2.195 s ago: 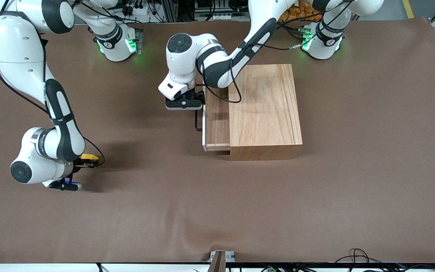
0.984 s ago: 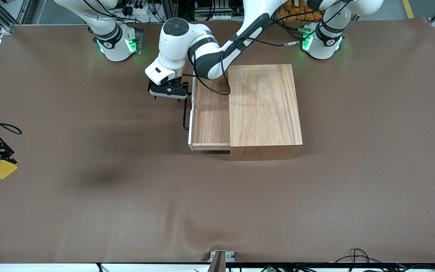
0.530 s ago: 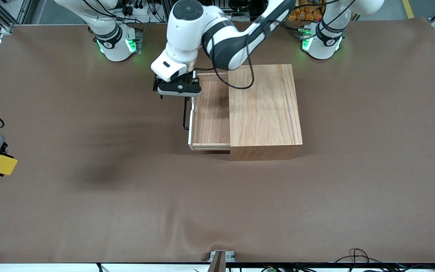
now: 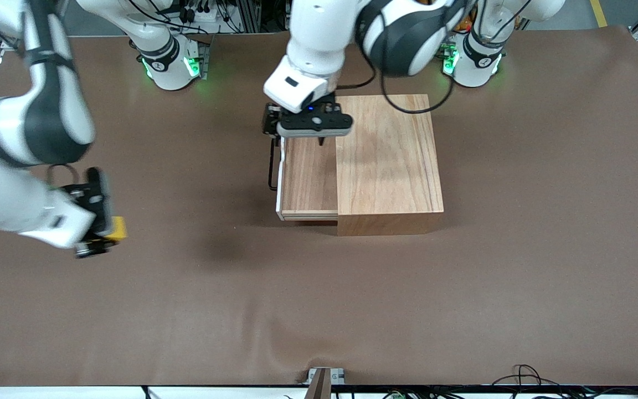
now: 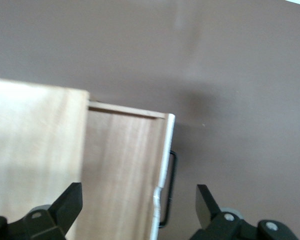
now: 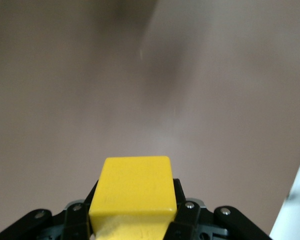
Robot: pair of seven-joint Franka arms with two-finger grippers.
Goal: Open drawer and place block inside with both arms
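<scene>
Over the worktop (image 4: 463,310) toward the right arm's end, my right hand (image 4: 97,235) pinches the block (image 4: 118,228): light, rigid, flat-sided. Left hand (image 4: 307,126) spread above the open drawer (image 4: 308,183).

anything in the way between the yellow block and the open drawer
Possibly the left gripper: it hangs open over the drawer, at the end farthest from the front camera. The right gripper holds the block over bare table toward the right arm's end, and nothing lies on the table between them.
</scene>
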